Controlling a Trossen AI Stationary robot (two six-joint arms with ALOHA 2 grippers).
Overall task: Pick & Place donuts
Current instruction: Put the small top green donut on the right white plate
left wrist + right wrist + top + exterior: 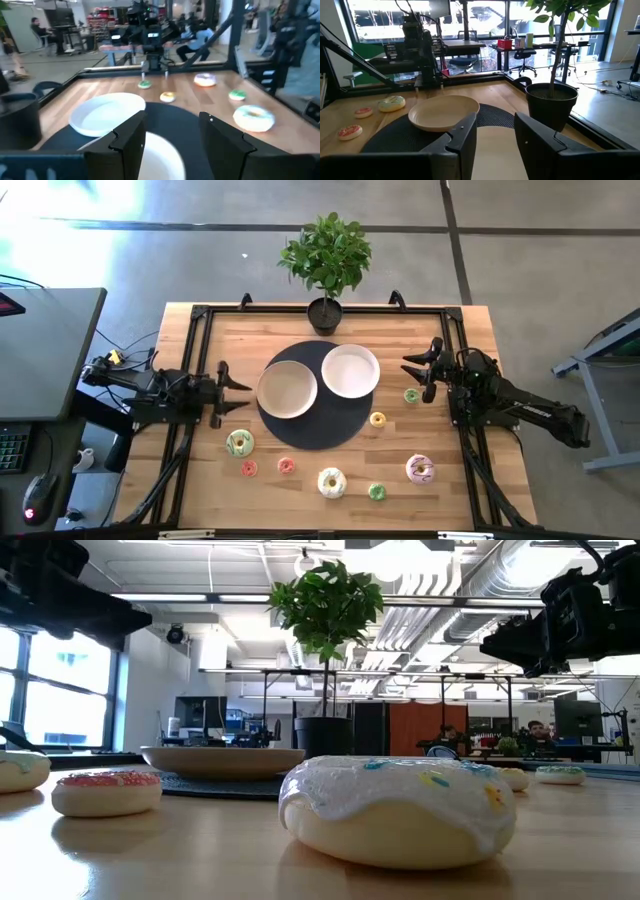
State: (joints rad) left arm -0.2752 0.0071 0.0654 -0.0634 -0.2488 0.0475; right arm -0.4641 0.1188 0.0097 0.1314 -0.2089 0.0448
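Fingers of the left gripper [228,394] are spread apart with nothing between them; it is held above the worktop [200,470] at the left edge of the round dark mat [310,432], beside the cream plate [287,389].

Along the near side of the worktop, the donuts are laid out from left to right: a green-iced donut [239,443], a tiny pink donut [249,469], a second tiny pink donut [286,466], a cream-iced donut [331,481], a tiny green donut [376,492], a tiny yellow donut [377,419] just off the mat's right edge, a pink-and-white donut [420,470], and another tiny green donut [411,395]. None of them is touched by either arm, and none lies on a plate.

On the mat, a white plate [350,370] is set to the right of the cream one, their rims touching or nearly so. A potted plant [326,258] is placed at the far edge, behind the mat.

On the right, the right gripper [424,370] is also held open and empty, just beyond the nearby tiny green donut and beside the white plate.
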